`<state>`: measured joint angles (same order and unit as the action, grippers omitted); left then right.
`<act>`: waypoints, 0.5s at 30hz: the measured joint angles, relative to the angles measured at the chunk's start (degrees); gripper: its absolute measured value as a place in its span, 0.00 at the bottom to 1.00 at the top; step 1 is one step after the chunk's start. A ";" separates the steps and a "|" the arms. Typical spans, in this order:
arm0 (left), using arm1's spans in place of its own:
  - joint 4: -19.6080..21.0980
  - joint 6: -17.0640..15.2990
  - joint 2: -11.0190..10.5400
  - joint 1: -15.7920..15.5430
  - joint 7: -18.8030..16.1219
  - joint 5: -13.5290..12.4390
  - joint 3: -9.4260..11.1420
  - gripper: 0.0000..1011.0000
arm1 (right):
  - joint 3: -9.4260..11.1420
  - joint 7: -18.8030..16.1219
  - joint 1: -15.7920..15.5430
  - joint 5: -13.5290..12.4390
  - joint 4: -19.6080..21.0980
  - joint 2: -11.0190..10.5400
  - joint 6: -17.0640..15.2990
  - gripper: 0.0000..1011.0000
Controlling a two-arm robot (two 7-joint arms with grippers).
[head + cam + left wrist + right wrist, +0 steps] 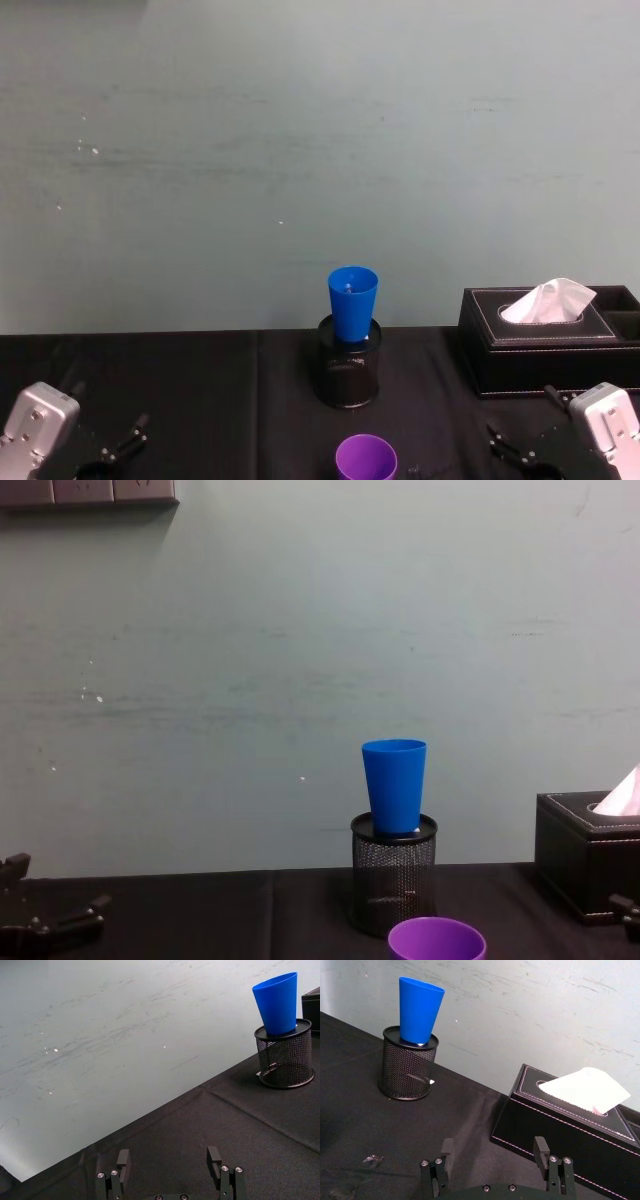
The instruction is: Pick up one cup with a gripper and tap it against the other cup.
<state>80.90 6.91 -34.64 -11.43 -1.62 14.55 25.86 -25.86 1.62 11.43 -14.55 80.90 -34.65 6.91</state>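
Purple cup (366, 458) upright at near edge of black table (200, 380), centre. Blue cup (352, 302) just beyond it, seated on top of mesh holder (348, 375). Tissue box (545, 345) at right. Left gripper (168, 1160) near-left, right gripper (494, 1149) near-right; both with fingers spread, empty.

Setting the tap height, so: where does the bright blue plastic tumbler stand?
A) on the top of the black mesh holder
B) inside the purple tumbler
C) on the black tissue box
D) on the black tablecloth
A: the bright blue plastic tumbler stands upright with its base on the closed top of the black mesh cylindrical holder.
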 joint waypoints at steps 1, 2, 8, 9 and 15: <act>0.00 0.00 0.00 0.00 0.00 0.00 0.00 0.99 | 0.00 0.00 0.00 0.00 0.00 0.00 0.00 0.99; 0.00 0.00 0.00 0.00 0.00 0.00 0.00 0.99 | 0.00 0.00 0.00 0.00 0.01 0.00 0.00 0.99; 0.00 0.00 0.00 0.00 0.00 0.00 0.00 0.99 | 0.00 0.00 0.00 0.00 0.00 0.00 0.00 0.99; 0.00 0.00 0.00 0.00 0.00 0.00 0.00 0.99 | 0.00 0.00 0.00 0.00 0.00 0.00 0.00 0.99; 0.00 0.00 0.00 0.00 0.00 0.00 0.00 0.99 | 0.00 0.00 0.00 0.00 0.00 0.00 0.00 0.99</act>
<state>80.90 6.91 -34.65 -11.43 -1.62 14.55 25.86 -25.86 1.62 11.43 -14.55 80.90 -34.65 6.91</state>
